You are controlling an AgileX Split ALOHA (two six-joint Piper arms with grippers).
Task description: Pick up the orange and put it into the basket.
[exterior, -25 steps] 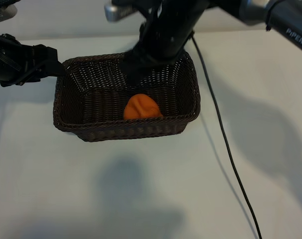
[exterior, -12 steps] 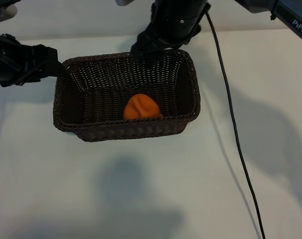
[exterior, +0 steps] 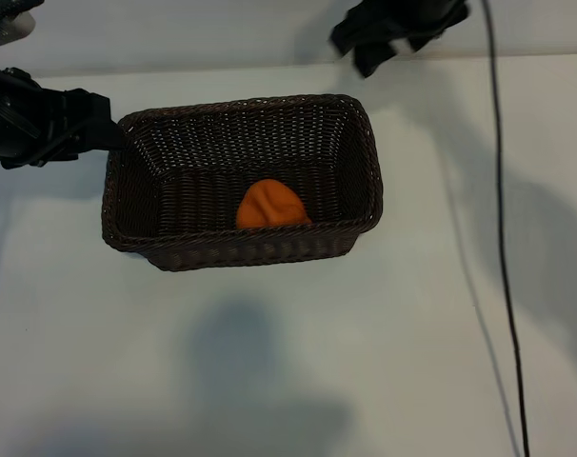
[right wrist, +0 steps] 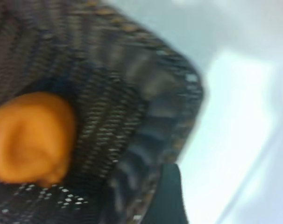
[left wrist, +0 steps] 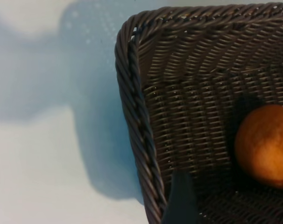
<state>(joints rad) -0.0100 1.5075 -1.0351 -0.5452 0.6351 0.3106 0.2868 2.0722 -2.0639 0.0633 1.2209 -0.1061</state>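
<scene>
The orange (exterior: 269,205) lies on the floor of the dark brown wicker basket (exterior: 363,205), near its front wall, with nothing touching it. It also shows in the left wrist view as the orange (left wrist: 265,145) and in the right wrist view as the orange (right wrist: 31,137). My right gripper (exterior: 365,49) hangs open and empty beyond the basket's far right corner. One of its fingers (right wrist: 166,198) shows beside the rim. My left gripper (exterior: 106,124) stands open at the basket's far left corner. One of its fingers (left wrist: 181,200) sits just inside the braided rim (left wrist: 132,107).
A black cable (exterior: 498,238) runs down the white table (exterior: 269,362) to the right of the basket. Bare table lies in front of the basket and on both sides of it.
My right gripper has risen out of the basket and drawn back toward the far right. The orange stays on the basket floor. The left gripper has not moved.
</scene>
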